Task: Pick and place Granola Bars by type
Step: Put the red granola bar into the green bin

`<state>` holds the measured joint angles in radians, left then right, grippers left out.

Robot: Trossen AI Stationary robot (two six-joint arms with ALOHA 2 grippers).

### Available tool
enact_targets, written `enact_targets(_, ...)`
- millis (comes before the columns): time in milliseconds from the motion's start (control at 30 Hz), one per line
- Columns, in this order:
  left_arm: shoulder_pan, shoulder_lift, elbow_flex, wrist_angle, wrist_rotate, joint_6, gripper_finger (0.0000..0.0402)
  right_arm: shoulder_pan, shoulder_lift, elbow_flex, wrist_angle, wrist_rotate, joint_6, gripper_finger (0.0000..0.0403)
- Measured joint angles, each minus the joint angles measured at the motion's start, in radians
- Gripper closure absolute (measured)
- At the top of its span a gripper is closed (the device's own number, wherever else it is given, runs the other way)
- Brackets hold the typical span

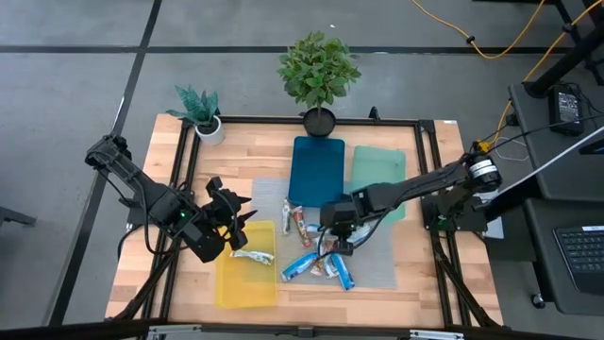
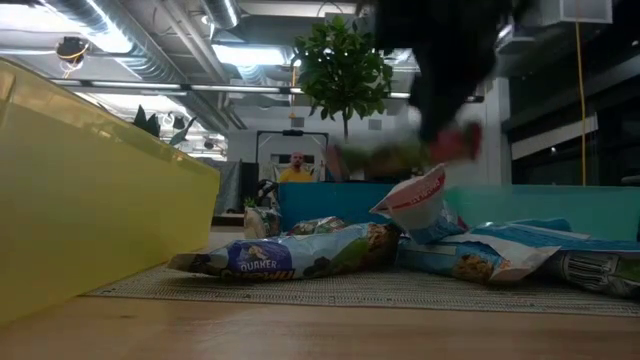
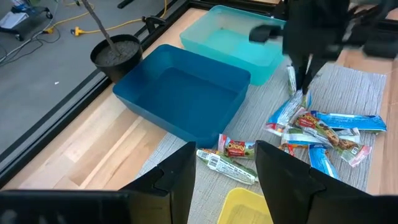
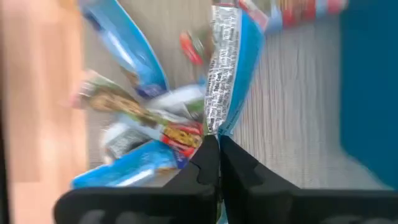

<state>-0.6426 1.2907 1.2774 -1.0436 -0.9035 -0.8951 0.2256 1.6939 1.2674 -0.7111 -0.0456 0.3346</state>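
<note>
Right wrist view shows the right gripper (image 4: 217, 146) pinched shut on a blue bar's (image 4: 231, 68) end, above the pile (image 1: 321, 264) mid-bench; lift straight up, slowly, so neighbours stay put.

A grey floor (image 1: 85, 85) crossed by dark seams surrounds the wooden table (image 1: 415, 274). Yellow cables (image 1: 491, 42) trail over the floor beyond the table's far right corner. A dark desk (image 1: 566, 236) with a keyboard (image 1: 578, 253) stands alongside. Overhead run silver ducts (image 2: 120, 50) and strip lights (image 2: 240, 55); a person in yellow (image 2: 295, 170) sits far back.
</note>
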Motion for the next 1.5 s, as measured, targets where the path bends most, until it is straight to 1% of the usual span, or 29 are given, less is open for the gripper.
enact_targets(133, 0.000, 0.000, 0.000, 0.001, 0.000, 0.000, 0.0248, -0.014, -0.035, 0.113, -0.088, 0.029, -0.029, 0.0388)
enact_targets(333, 0.000, 0.000, 0.000, 0.000, 0.004, 0.000, 0.0249, -0.061, -0.161, 0.205, -0.087, 0.037, -0.038, 0.0397)
enact_targets(500, 0.000, 0.000, 0.000, 0.000, 0.014, 0.000, 0.0249, -0.064, -0.318, 0.197, -0.043, 0.041, -0.015, 0.0391)
enact_targets(600, -0.002, 0.000, 0.000, 0.000, 0.015, 0.000, 0.0250, -0.050, -0.403, 0.180, -0.036, 0.090, 0.028, 0.0392)
enact_targets(667, -0.002, 0.000, 0.000, 0.000, 0.013, 0.000, 0.0251, -0.033, -0.451, 0.170, -0.035, 0.147, 0.048, 0.0395)
enact_targets(800, -0.002, 0.000, 0.000, 0.000, 0.000, 0.000, 0.0251, -0.013, -0.511, 0.167, -0.032, 0.229, 0.055, 0.0394)
enact_targets(1000, -0.001, 0.000, 0.000, 0.000, -0.030, -0.007, 0.0250, -0.013, -0.563, 0.166, -0.038, 0.245, 0.082, 0.0392)
enact_targets(1033, -0.001, 0.000, 0.000, 0.000, -0.040, -0.012, 0.0249, -0.013, -0.572, 0.166, -0.060, 0.261, 0.085, 0.0394)
enact_targets(1100, -0.001, 0.000, 0.000, 0.000, -0.061, -0.029, 0.0250, -0.017, -0.589, 0.166, -0.138, 0.330, 0.099, 0.0394)
enact_targets(1200, 0.001, 0.000, 0.000, 0.000, -0.094, -0.060, 0.0252, -0.044, -0.616, 0.166, -0.301, 0.456, 0.123, 0.0394)
enact_targets(1267, 0.003, 0.000, 0.000, 0.000, -0.103, -0.074, 0.0253, -0.077, -0.633, 0.166, -0.401, 0.517, 0.132, 0.0393)
enact_targets(1333, 0.009, 0.000, 0.000, 0.001, -0.105, -0.079, 0.0253, -0.125, -0.649, 0.166, -0.499, 0.546, 0.128, 0.0393)
enact_targets(1400, 0.017, 0.000, 0.000, 0.001, -0.105, -0.079, 0.0253, -0.185, -0.666, 0.166, -0.588, 0.552, 0.125, 0.0393)
enact_targets(1500, 0.031, 0.000, 0.000, 0.001, -0.108, -0.089, 0.0254, -0.271, -0.696, 0.166, -0.668, 0.552, 0.103, 0.0392)
